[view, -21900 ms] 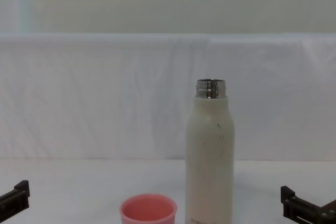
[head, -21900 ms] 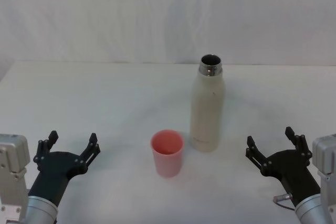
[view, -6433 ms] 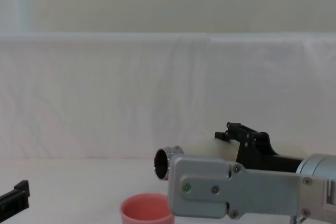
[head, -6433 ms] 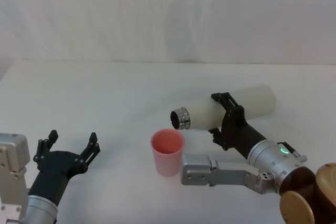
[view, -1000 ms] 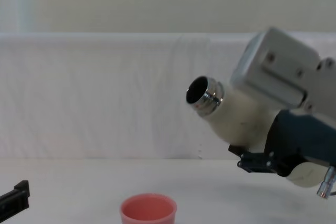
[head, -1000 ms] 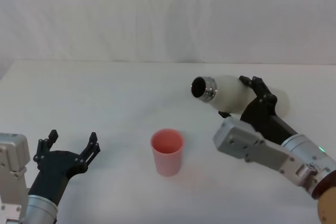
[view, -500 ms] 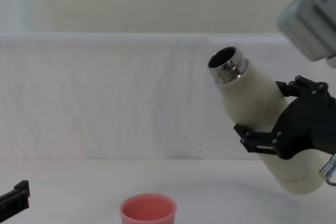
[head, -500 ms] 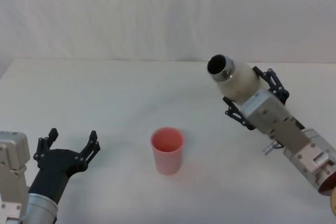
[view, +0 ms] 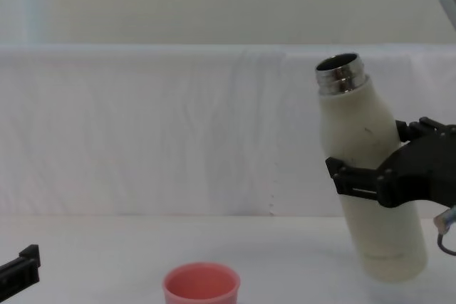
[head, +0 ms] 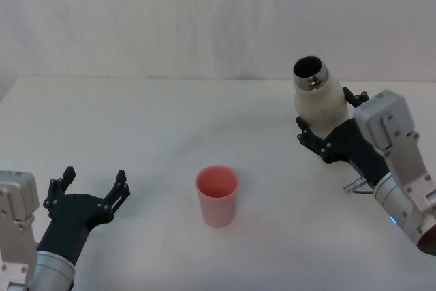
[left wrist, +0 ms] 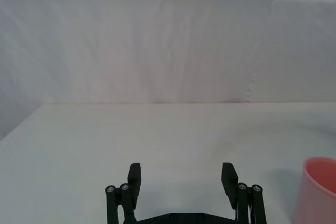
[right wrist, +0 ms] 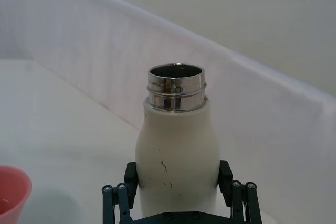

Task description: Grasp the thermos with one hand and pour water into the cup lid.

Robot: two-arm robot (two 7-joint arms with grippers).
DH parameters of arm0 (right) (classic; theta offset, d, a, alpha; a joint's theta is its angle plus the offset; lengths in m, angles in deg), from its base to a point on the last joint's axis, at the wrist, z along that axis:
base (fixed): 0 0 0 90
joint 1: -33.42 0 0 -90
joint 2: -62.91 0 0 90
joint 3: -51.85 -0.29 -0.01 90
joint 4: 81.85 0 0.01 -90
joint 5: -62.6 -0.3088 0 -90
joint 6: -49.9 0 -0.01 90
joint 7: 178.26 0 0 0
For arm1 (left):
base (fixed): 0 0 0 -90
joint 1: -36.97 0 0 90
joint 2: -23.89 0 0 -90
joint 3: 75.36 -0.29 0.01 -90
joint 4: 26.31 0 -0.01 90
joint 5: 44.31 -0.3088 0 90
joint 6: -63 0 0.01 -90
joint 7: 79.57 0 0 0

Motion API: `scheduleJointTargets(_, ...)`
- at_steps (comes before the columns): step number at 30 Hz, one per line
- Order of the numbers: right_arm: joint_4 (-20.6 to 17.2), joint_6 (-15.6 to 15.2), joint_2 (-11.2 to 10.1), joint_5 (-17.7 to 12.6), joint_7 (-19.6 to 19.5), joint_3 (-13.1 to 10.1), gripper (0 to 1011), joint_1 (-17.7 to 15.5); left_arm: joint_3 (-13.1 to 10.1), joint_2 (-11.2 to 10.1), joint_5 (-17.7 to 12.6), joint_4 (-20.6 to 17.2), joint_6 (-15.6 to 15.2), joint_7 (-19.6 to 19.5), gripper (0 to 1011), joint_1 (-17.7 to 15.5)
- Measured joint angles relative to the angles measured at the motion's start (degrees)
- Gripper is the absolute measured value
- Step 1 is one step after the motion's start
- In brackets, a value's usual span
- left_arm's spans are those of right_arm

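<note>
Right gripper [view: 388, 176] clamps thermos [view: 367, 176] mid-body near table's right edge; smooth, likely slippery, heavy. Left gripper [head: 88, 199] parked, fingers spread, empty.

Cup lid [head: 217, 195] stands alone mid-table [head: 136, 134]; thermos [head: 320, 103] well right, bare surface between

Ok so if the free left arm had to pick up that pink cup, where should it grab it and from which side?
Probably the cup lid's side wall, near mid-height, coming in level from the robot's left, where the left gripper sits open. The cup stands upright with its mouth open, and its round, slightly tapered wall suits a two-finger pinch.
</note>
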Motion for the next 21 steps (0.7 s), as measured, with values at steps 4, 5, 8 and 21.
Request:
scheduleJointTargets(4, 1.05, 0.46, 0.6, -2.03, 0.0, -0.06, 947, 0.44, 0.0, 0.0, 0.0, 0.0, 0.0, 0.0, 1001, 0.0)
scheduleJointTargets(5, 1.48, 0.62, 0.83, -2.71, 0.0, 0.0, 947, 0.72, 0.0, 0.0, 0.0, 0.0, 0.0, 0.0, 1001, 0.0)
scheduleJointTargets(8, 2.49, 0.73, 1.32, -4.31, 0.14, 0.04, 947, 1.47, 0.0, 0.0, 0.0, 0.0, 0.0, 0.0, 1001, 0.0)
scheduleJointTargets(21, 8.01, -0.14, 3.47, -11.94, 1.66, 0.51, 947, 5.87, 0.0, 0.0, 0.0, 0.0, 0.0, 0.0, 1001, 0.0)
